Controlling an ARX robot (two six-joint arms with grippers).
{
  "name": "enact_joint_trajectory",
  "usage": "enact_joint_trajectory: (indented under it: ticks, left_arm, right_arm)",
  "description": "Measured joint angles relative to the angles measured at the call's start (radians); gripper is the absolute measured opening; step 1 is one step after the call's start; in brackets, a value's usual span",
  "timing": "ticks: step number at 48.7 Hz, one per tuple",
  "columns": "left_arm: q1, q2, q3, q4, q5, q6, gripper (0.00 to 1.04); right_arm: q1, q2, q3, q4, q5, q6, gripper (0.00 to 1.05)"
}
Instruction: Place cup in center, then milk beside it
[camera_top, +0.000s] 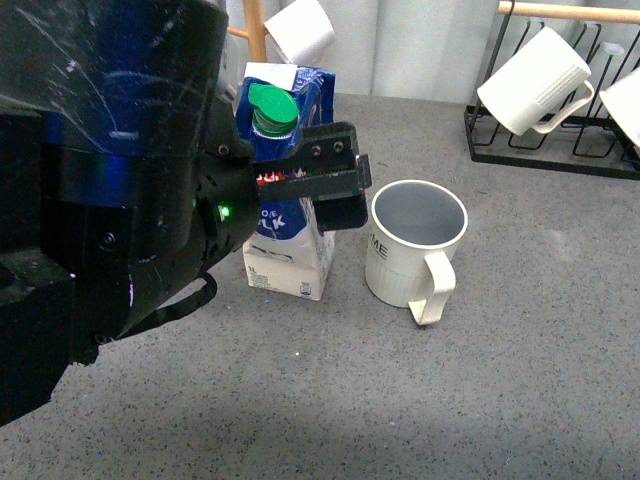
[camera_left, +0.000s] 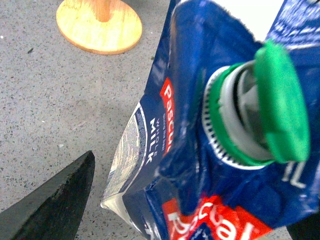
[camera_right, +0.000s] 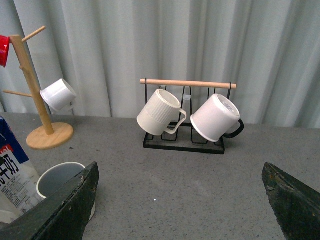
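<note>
My left gripper (camera_top: 312, 176) straddles the milk (camera_top: 285, 255), its jaws spread, one finger (camera_left: 55, 200) clear of the carton's side. The milk stands upright just beside the cup (camera_top: 415, 245). My right gripper (camera_right: 180, 168) hangs wide apart.

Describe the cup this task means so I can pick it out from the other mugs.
On the grey tabletop, find the blue Pascual milk carton; the cup stands upright beside it. Unlike the white mugs hanging on the black wire rack and wooden mug tree behind, it shows dark lettering ending ME and is grey-blue inside.
</note>
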Motion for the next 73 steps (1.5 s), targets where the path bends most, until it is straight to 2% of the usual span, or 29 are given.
enact_joint_trajectory:
  ticks: [11,23,29,44,51,52,54,56,58,62,67,73]
  left_arm:
    - [0.031,-0.097,-0.005,-0.013,0.005,-0.016,0.98]
    - [0.121,-0.178,-0.027,-0.009,0.018,-0.028,0.98]
    - [0.167,-0.222,-0.041,-0.023,0.055,-0.042,0.98]
    - [0.339,-0.286,-0.166,-0.030,0.078,-0.022,0.98]
    - [0.357,-0.299,-0.207,-0.013,0.072,0.038,0.98]
    - [0.360,-0.289,-0.217,0.030,0.086,0.067,0.96]
    - [0.372,-0.255,-0.274,0.260,0.131,0.185,0.85]
    - [0.381,-0.253,-0.330,0.401,0.150,0.263,0.76]
    - [0.394,-0.283,-0.369,0.473,0.159,0.328,0.67]
    - [0.419,-0.377,-0.430,0.475,0.178,0.381,0.49]
    - [0.437,-0.454,-0.481,0.442,0.194,0.404,0.33]
    - [0.458,-0.592,-0.516,0.316,0.212,0.412,0.12]
  right_arm:
    - [0.000,0.000,0.000,0.000,0.000,0.000,0.95]
    - [0.000,0.000,0.000,0.000,0.000,0.000,0.95]
    - [0.000,0.000,0.000,0.000,0.000,0.000,0.95]
    - [0.000,0.000,0.000,0.000,0.000,0.000,0.95]
    - [0.000,0.000,0.000,0.000,0.000,0.000,0.95]
    - [0.000,0.000,0.000,0.000,0.000,0.000,0.95]
    - [0.000,0.000,0.000,0.000,0.000,0.000,0.95]
    - [0.000,0.000,0.000,0.000,0.000,0.000,0.95]
    - [0.000,0.000,0.000,0.000,0.000,0.000,0.95]
    - [0.000,0.000,0.000,0.000,0.000,0.000,0.95]
    - [0.000,0.000,0.000,0.000,0.000,0.000,0.95]
    - [0.000,0.000,0.000,0.000,0.000,0.000,0.95]
